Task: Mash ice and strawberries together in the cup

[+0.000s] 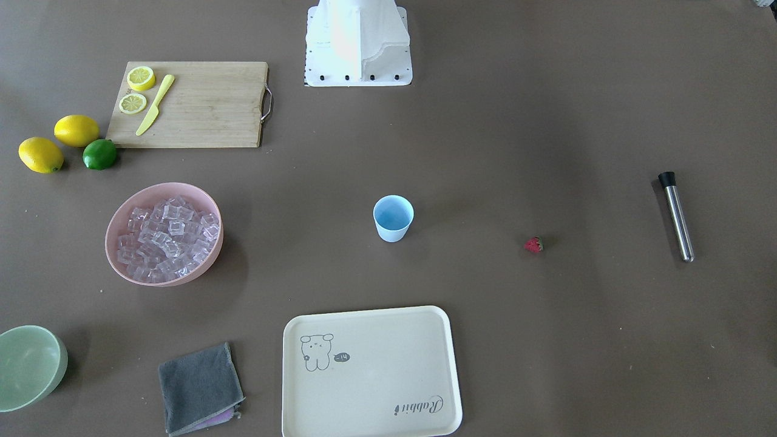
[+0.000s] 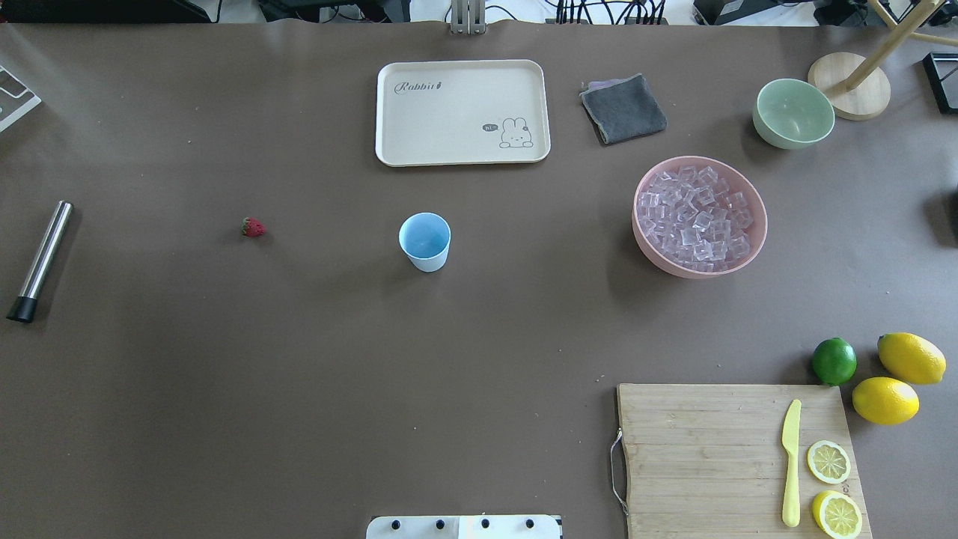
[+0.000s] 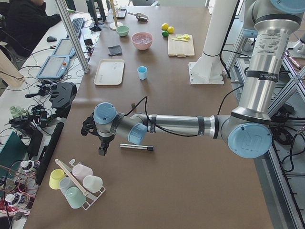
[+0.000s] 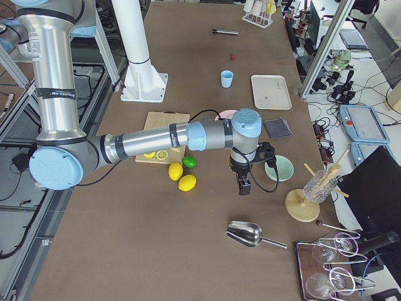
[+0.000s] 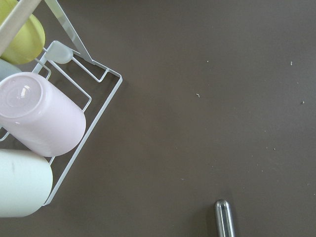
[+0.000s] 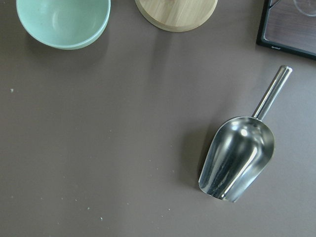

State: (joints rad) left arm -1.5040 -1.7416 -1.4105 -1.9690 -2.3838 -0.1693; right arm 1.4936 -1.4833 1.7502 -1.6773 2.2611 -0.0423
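The strawberry [image 2: 253, 227], at nine o'clock of the cup [image 2: 425, 241] seen overhead, is tiny, soft, probably slick — pinch its sides gently. You cannot tell whether the left gripper [image 3: 102, 149] or right gripper [image 4: 243, 186] is parted.

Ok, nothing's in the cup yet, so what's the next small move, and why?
Probably lower the right gripper onto the handle of the metal scoop: the cup is empty, the ice sits in the pink bowl, and that arm hangs nearest the scoop.
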